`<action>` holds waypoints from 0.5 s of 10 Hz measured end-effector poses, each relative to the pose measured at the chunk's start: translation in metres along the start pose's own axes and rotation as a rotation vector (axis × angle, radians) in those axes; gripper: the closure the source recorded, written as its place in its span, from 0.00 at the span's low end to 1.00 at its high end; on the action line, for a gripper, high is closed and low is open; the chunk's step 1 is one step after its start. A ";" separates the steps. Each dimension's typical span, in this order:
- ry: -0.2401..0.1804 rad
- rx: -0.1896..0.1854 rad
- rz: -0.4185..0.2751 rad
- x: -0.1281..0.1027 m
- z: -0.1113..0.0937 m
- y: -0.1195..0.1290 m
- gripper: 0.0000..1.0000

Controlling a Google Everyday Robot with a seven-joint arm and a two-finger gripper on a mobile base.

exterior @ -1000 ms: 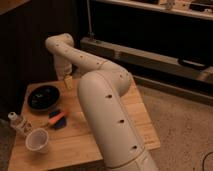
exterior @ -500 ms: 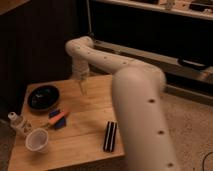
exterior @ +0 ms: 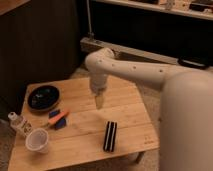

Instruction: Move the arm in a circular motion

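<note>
My cream-white arm [exterior: 150,80] of thick rounded segments reaches from the lower right across the wooden table [exterior: 125,107] and bends down at an elbow. It tapers to the gripper [exterior: 98,102], a small beige tip that hangs well above the middle of the table top. The gripper holds nothing that I can see. It is right of the blue and orange item [exterior: 58,119] and above and left of the black bar [exterior: 110,135].
A black bowl [exterior: 43,96] sits at the table's left. A white cup [exterior: 37,140] and a small white bottle [exterior: 18,124] stand at the front left corner. A dark cabinet wall stands behind the table. A shelf unit with a metal rail runs at the back right.
The arm has swung right and toward the front. The gripper has moved from the table's back edge to over its middle. The near segment now fills only the right edge of the view.
</note>
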 end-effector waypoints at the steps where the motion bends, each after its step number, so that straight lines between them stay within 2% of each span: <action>1: -0.002 -0.013 0.009 -0.005 0.004 0.023 0.35; 3: -0.019 -0.040 -0.015 -0.022 0.015 0.069 0.35; 4: -0.029 -0.058 -0.047 -0.035 0.022 0.084 0.35; 5: -0.035 -0.070 -0.077 -0.043 0.027 0.089 0.35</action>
